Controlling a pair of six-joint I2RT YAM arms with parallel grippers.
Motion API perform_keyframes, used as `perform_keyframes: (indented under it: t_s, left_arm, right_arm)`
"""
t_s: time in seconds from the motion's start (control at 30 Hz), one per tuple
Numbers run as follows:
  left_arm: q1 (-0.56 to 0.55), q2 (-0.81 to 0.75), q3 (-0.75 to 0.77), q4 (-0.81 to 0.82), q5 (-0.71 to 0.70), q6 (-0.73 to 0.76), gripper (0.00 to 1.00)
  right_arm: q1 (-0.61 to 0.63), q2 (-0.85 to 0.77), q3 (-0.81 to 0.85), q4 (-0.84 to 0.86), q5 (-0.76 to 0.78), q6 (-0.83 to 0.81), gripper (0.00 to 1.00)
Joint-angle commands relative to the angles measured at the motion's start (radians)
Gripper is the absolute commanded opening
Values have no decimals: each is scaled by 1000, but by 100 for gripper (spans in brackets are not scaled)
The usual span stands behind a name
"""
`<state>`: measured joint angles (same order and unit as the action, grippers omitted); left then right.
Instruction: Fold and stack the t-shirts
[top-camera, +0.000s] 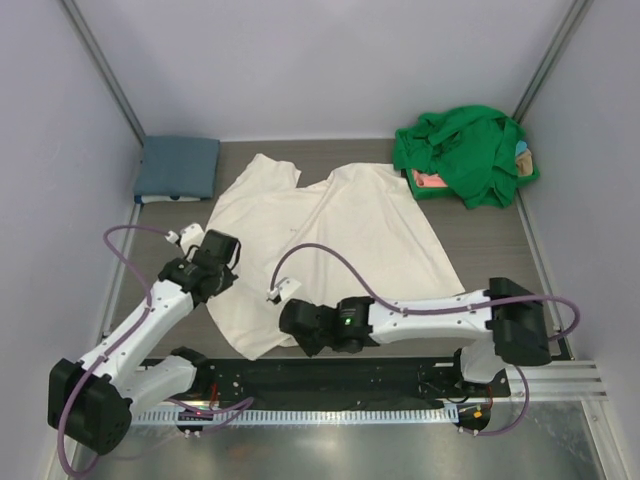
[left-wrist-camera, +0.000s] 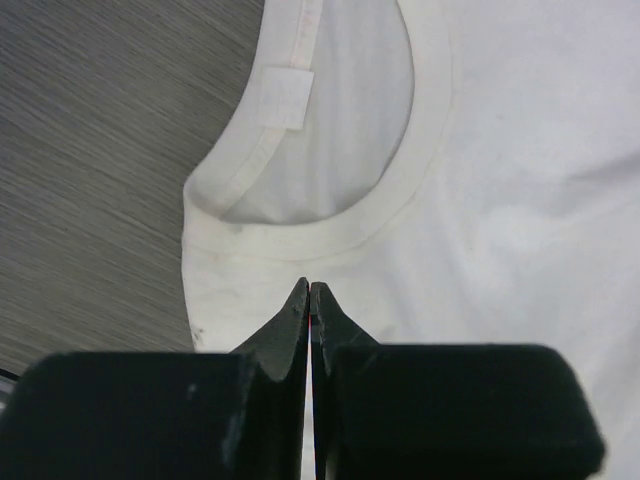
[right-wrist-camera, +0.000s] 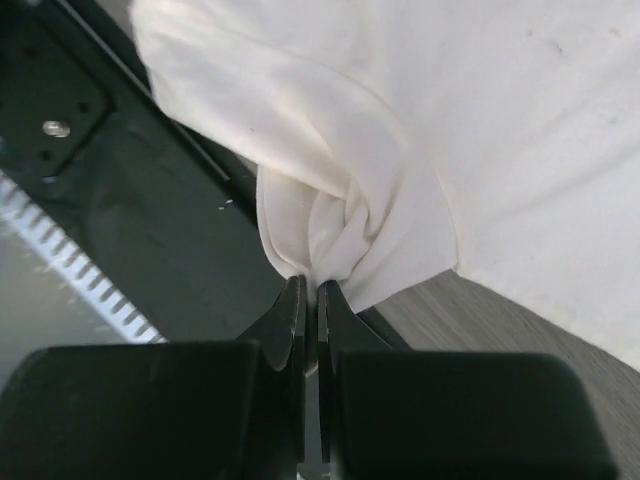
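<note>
A large cream-white t-shirt (top-camera: 340, 235) lies spread across the middle of the table. My left gripper (top-camera: 222, 272) is shut at its left edge; in the left wrist view its tips (left-wrist-camera: 310, 287) rest just below the collar (left-wrist-camera: 350, 225), with no fabric bunched between them. My right gripper (top-camera: 288, 325) is shut on a gathered fold of the cream shirt (right-wrist-camera: 345, 225) at the near edge, above the black base rail (right-wrist-camera: 150, 200). A folded slate-blue t-shirt (top-camera: 178, 167) lies at the back left. A crumpled green t-shirt (top-camera: 462, 152) covers a pink one (top-camera: 428, 181) at the back right.
Grey enclosure walls stand close on the left, back and right. The black rail (top-camera: 400, 375) and a white toothed strip (top-camera: 330, 412) run along the near edge. Bare wood-grain table (top-camera: 500, 250) shows to the right of the cream shirt.
</note>
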<state>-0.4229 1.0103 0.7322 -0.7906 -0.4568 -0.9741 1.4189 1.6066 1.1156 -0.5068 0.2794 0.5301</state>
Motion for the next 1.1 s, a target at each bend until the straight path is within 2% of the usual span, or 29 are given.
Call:
perform_keyframes:
  t_s: [0.0, 0.13, 0.2, 0.3, 0.37, 0.4, 0.5, 0.6, 0.63, 0.7, 0.73, 0.8, 0.83, 0.87, 0.9, 0.93, 0.97, 1.0, 1.07]
  left_arm:
    - [26, 16, 21, -13, -16, 55, 0]
    - [26, 36, 27, -12, 23, 67, 0]
    - [26, 31, 29, -21, 56, 72, 1]
    - [23, 8, 10, -19, 141, 78, 21]
    - [-6, -12, -20, -18, 201, 57, 40]
    - [-25, -22, -51, -15, 208, 40, 43]
    - [-132, -7, -97, 29, 202, -40, 45]
    - [-235, 100, -109, 71, 193, -95, 45]
    - [-263, 178, -103, 83, 193, -100, 43]
    - [-270, 250, -85, 100, 173, -95, 41]
    - [-270, 316, -67, 106, 161, -83, 35]
    - [-266, 356, -30, 90, 109, -54, 32]
    - [-255, 369, -4, 80, 89, -40, 33]
    - [-241, 398, 43, 59, 63, 1, 34]
    - [-219, 415, 68, 51, 31, 24, 35]
    - [-158, 431, 90, 47, 23, 52, 35]
    - [-128, 470, 134, 53, 20, 76, 35]
    - [-107, 485, 156, 54, 9, 119, 35]
    - [-88, 531, 252, 4, -57, 143, 36]
  right_arm:
    - [-3, -115, -19, -29, -144, 11, 1]
    - [0, -236, -51, -35, -224, 15, 1]
    - [-3, -322, -89, 35, -302, -11, 1]
    - [-14, -390, -99, 103, -327, -60, 1]
    - [-38, -407, -76, 88, -235, -71, 1]
    - [-54, -398, -73, 49, -188, -77, 1]
    - [-78, -312, -76, -57, -160, -90, 1]
    - [-78, -248, -137, -87, -164, -55, 1]
    - [-78, -231, -157, -87, -166, -38, 1]
    - [-77, -235, -210, -85, -169, 2, 1]
    - [-78, -244, -227, -85, -178, 7, 1]
    - [-78, -261, -264, -94, -201, 25, 3]
    - [-78, -280, -273, -104, -203, 33, 7]
    - [-77, -287, -286, -117, -165, 54, 30]
    - [-78, -295, -292, -142, -134, 65, 47]
    - [-78, -307, -298, -153, -99, 71, 76]
    - [-86, -309, -296, -170, -18, 79, 84]
    - [-119, -307, -292, -177, 6, 87, 88]
    - [-168, -303, -271, -174, 23, 77, 90]
